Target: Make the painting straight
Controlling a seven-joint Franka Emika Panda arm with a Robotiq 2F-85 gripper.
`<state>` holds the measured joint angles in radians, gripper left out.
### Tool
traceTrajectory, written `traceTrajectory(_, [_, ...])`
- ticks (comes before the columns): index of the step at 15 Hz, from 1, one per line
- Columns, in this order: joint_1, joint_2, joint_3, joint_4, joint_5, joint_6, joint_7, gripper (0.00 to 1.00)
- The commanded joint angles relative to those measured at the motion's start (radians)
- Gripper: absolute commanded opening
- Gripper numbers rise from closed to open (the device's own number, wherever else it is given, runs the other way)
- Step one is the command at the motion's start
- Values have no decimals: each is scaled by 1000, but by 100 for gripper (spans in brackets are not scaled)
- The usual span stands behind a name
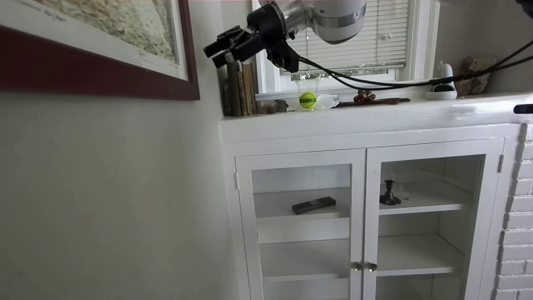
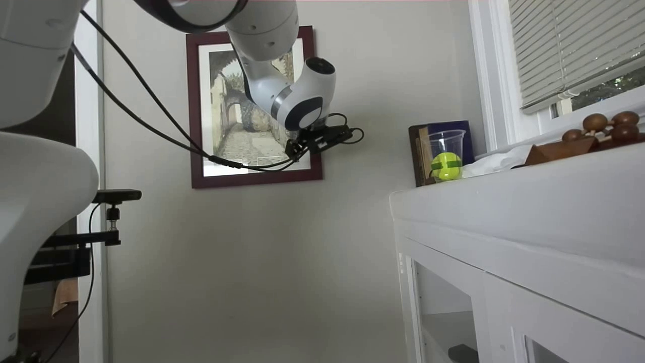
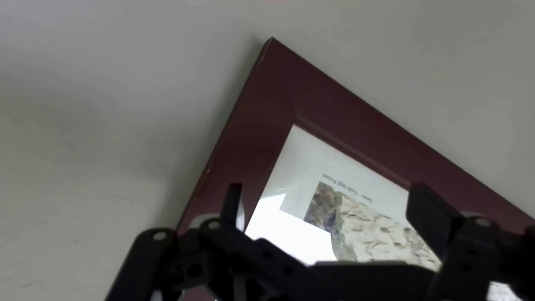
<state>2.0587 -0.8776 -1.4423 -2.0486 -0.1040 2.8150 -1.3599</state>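
The painting hangs on the wall with a dark reddish-brown frame, a white mat and a pale picture of a stone alley. In an exterior view the whole painting [image 2: 221, 121] is partly behind the arm, and its bottom edge slopes up to the right. Only the lower corner part of the painting [image 1: 125, 79] shows in an exterior view. My gripper [image 1: 215, 55] is near the painting's lower right corner, which lies ahead of the fingers in the wrist view [image 3: 267, 125]. The gripper [image 3: 324, 192] is open and empty; I see no contact with the frame. The gripper [image 2: 320, 140] overlaps the frame's right edge.
A white ledge [image 1: 374, 118] over a glass-door cabinet stands beside the wall. On it are old books [image 1: 241, 89], a clear cup with a yellow-green ball [image 1: 308, 100] and wooden pieces [image 1: 365, 96]. A window with blinds [image 1: 349, 52] is behind. Cables [image 2: 151, 130] hang from the arm.
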Motion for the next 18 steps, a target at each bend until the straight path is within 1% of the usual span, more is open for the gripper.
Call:
traceTrajectory(1, [32, -24, -21, 45, -11, 3, 0, 100])
traceTrajectory(4, [43, -23, -32, 61, -13, 11, 2, 100])
traceTrajectory(11, [106, -86, -50, 119, -26, -40, -47, 100])
traceTrajectory(18, [133, -114, -58, 143, -28, -44, -52, 100])
